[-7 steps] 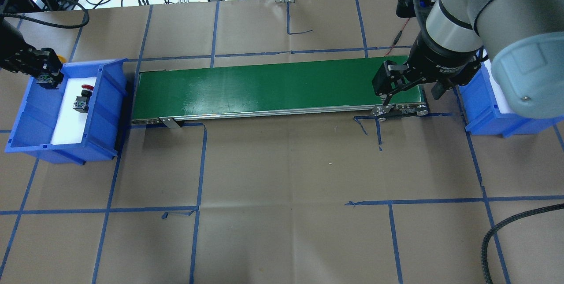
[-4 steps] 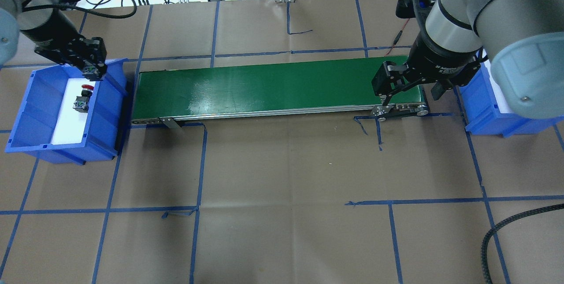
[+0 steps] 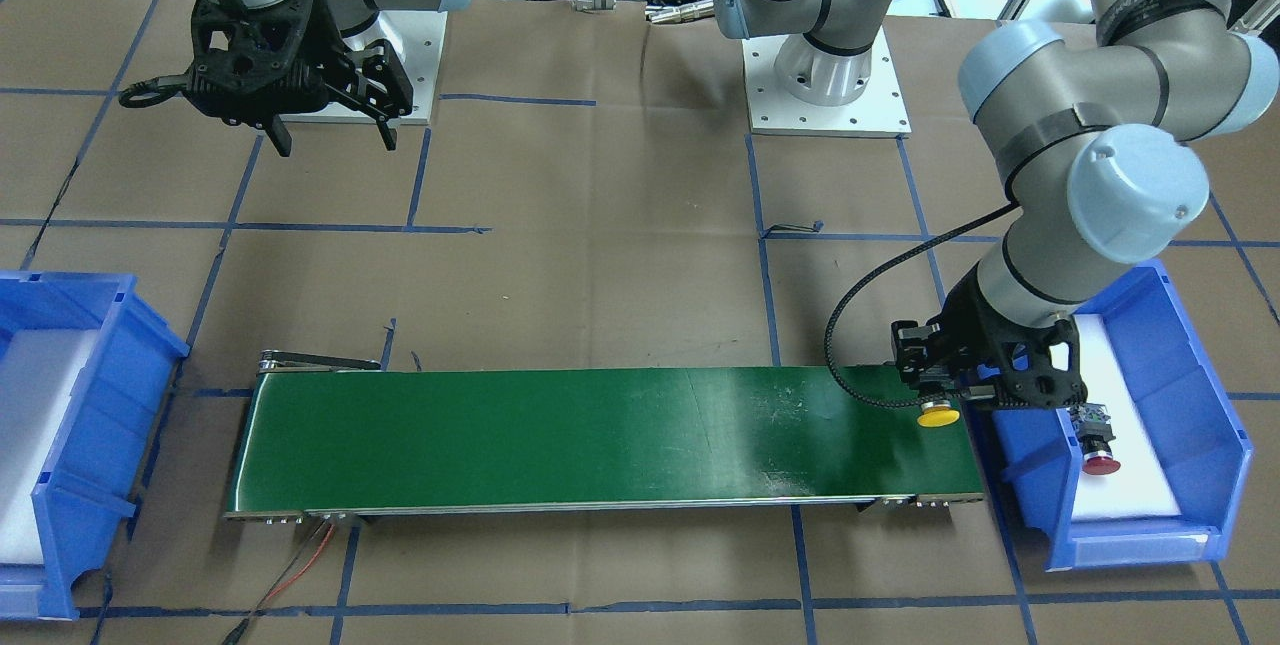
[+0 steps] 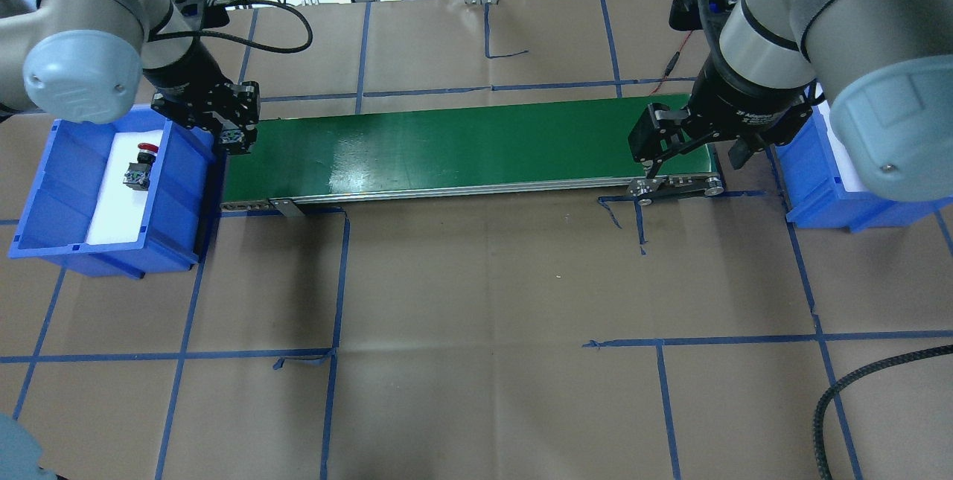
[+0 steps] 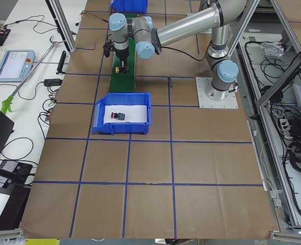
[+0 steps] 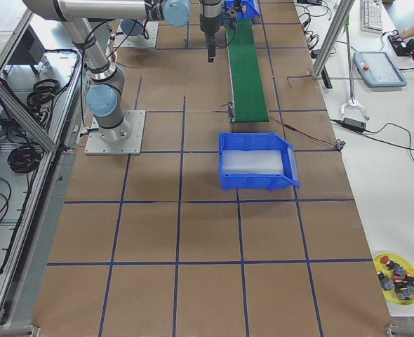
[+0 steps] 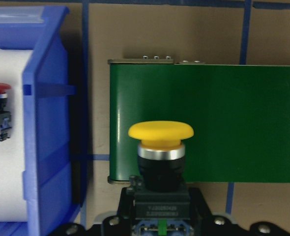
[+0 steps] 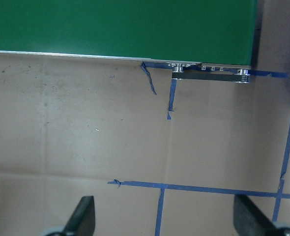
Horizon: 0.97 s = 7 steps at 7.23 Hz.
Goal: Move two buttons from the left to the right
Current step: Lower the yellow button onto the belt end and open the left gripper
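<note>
Lowering the yellow button (image 7: 160, 135) onto the green belt (image 4: 461, 145) is, in my judgement, the step in hand. Your left gripper (image 4: 234, 136) is clamped on the black body of this button, with the cap pointing away from the wrist. In the overhead view it hangs over the 9 o'clock end of the belt, just beside the left bin (image 4: 179, 190). The red button (image 4: 140, 167) lies in that bin on the white liner, not yet taken.

To do it well, please carry the button a little more toward 3 o'clock first, because it is now close to the belt's end edge. Then come down low before you release. The round cap will probably let it roll, so a drop from height could send it off the side.

The overhead view hides the yellow cap under the gripper. The left wrist view shows the cap and the grip clearly, but from it you cannot tell the height above the belt. The right gripper (image 4: 694, 156) waits at the 3 o'clock end. Its wrist view makes plain that the fingers (image 8: 83, 216) stand wide apart with nothing between them, over brown paper (image 8: 86, 123) just beside the belt.
</note>
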Available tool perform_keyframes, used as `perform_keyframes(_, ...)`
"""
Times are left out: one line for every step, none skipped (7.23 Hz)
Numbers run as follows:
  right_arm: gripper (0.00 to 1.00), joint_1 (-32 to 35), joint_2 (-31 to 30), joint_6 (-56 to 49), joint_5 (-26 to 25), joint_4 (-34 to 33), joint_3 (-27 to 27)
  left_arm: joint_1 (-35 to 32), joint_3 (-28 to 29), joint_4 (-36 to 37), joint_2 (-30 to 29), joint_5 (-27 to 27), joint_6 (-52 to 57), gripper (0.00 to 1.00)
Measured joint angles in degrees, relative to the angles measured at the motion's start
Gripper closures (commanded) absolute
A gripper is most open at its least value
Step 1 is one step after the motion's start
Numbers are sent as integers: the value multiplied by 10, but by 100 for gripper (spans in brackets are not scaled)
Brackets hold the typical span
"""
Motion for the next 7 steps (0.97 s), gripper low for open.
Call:
perform_keyframes(0,0,0,0,0,0,0,-2,-16,37,-11,0,0,100)
perform_keyframes(0,0,0,0,0,0,0,-2,-30,69,-20,0,1,100)
perform_keyframes(0,0,1,0,0,0,0,-2,-40,91,-29,0,4,100)
perform_keyframes(0,0,1,0,0,-1,0,-2,-44,103,-36,1,6,94)
perform_keyframes(0,0,1,0,1,-1,-1,-3,-46,107,-40,1,6,45)
perform_keyframes(0,0,1,0,1,-1,-1,-3,-47,109,-42,0,6,0)
perform_keyframes(0,0,1,0,1,-1,-1,-3,-48,110,-43,0,4,0)
